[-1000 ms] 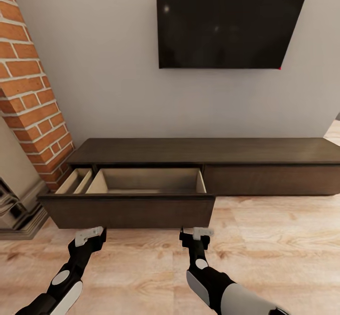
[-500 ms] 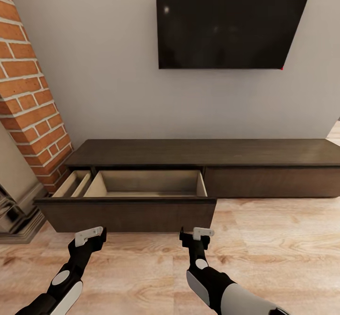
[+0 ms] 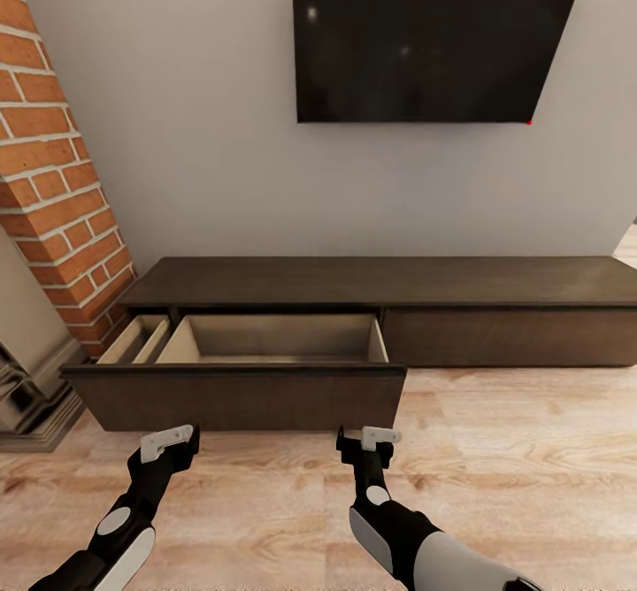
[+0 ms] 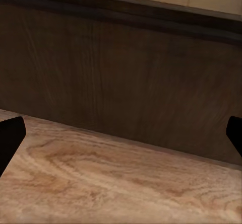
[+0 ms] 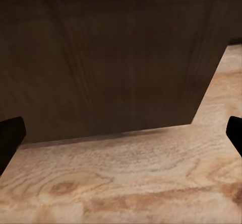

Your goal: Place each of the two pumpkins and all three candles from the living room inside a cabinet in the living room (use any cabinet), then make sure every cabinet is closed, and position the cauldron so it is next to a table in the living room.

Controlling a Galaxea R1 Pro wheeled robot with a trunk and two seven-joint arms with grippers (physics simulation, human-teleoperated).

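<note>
Where brick meets wall, cabinet (image 3: 372, 286) drawer gapes over floorboards (image 3: 495, 449).

Cabinet (image 3: 495, 295) along wall w/ left drawer (image 3: 239, 392) pulled out, nothing inside. Both grippers, left (image 3: 166, 443) & right (image 3: 372, 439), just short of drawer front.

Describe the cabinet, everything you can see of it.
The cabinet is a long, low unit of dark-brown wood grain standing on the pale wood floor against the grey wall, under a dark wall-mounted screen. Its left drawer is pulled out, showing a pale beige interior with a divider near the left end; no objects are visible inside. The right drawer front sits flush, shut. Its left end is beside a brick column. Both grippers hang short of the open front, not touching it.
</note>
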